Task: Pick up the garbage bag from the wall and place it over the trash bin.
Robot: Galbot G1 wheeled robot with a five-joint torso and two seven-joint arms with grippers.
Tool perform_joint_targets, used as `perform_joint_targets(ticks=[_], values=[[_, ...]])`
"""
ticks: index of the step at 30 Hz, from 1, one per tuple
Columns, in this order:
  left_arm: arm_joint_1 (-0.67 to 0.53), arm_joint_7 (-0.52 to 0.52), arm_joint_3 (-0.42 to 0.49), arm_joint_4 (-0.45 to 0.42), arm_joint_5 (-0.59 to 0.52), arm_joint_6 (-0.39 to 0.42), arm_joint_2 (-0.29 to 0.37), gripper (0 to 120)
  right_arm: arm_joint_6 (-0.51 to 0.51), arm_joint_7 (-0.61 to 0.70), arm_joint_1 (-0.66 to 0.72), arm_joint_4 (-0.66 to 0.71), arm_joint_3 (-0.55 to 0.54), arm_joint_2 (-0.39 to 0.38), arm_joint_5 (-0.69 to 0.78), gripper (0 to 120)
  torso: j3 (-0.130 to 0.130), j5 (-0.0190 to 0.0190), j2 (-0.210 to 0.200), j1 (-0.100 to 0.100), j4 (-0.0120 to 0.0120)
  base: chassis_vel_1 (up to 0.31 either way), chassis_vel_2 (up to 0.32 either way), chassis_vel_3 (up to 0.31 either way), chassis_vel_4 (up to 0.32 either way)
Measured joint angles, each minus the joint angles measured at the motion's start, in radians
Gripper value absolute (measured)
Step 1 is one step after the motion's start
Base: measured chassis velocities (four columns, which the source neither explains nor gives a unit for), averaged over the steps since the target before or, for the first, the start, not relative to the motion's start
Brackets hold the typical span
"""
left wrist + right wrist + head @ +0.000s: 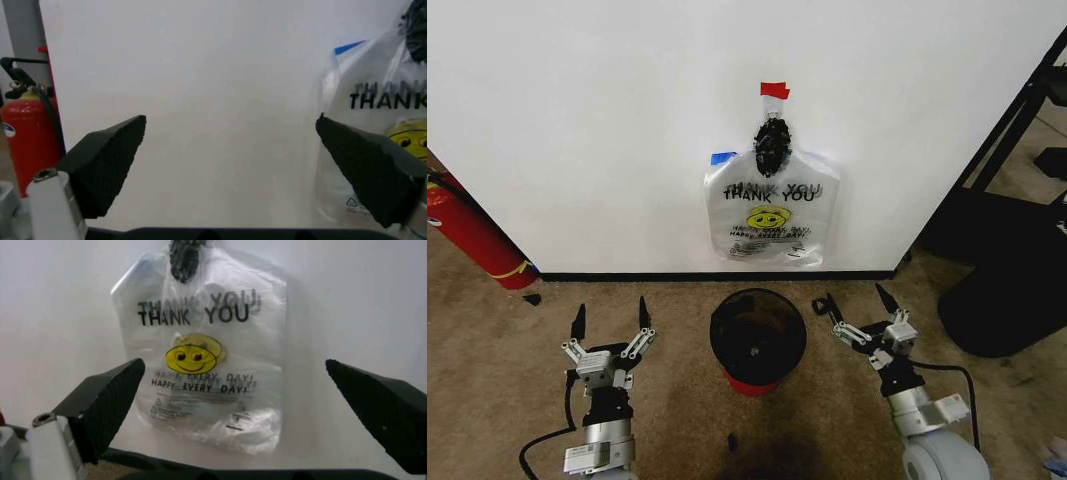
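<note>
The garbage bag (772, 212) hangs flat on the white wall, translucent with black "THANK YOU" print and a yellow smiley; its bunched black top is held under red tape, and a blue patch sits at its upper left. It also appears straight ahead in the right wrist view (207, 355) and at the edge of the left wrist view (380, 130). The trash bin (758, 338), round and black with a red base, stands on the carpet directly below the bag. My left gripper (611, 322) is open, low and left of the bin. My right gripper (857, 300) is open, low and right of the bin.
A red fire extinguisher (472, 238) leans at the wall's left end, also visible in the left wrist view (30, 140). A black stand and round base (1007, 280) occupy the right side. Brown carpet lies around the bin, with small dark scraps (732, 441) on it.
</note>
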Motion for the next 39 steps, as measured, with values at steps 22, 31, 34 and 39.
perform_joint_targets(ticks=[22, 31, 34, 39], values=[[0.017, 0.003, -0.005, -0.016, 0.011, 0.01, -0.001, 100, -0.047, -0.02, 0.283, -0.18, -0.124, -0.031, 0.06, 100, 0.0, 0.0, 0.0, 0.0, -0.0001, 0.0, 0.0, 0.0, 0.0], [0.031, 0.003, -0.008, -0.021, 0.022, 0.01, -0.005, 100, -0.06, -0.011, 0.433, -0.264, -0.196, -0.041, 0.086, 100, 0.0, -0.0001, 0.0, 0.0, 0.0, 0.0, 0.0, 0.0, 0.0], [0.034, 0.003, -0.008, -0.022, 0.025, 0.01, -0.007, 100, -0.063, -0.006, 0.49, -0.304, -0.231, -0.041, 0.093, 100, 0.0, -0.0001, 0.0, 0.0, 0.0, 0.0, 0.0, 0.0, 0.0], [0.037, 0.003, -0.008, -0.022, 0.029, 0.01, -0.011, 100, -0.067, -0.001, 0.561, -0.351, -0.273, -0.033, 0.102, 100, 0.0, -0.0001, 0.0, 0.0, 0.0, 0.0, 0.0, 0.0, 0.0]])
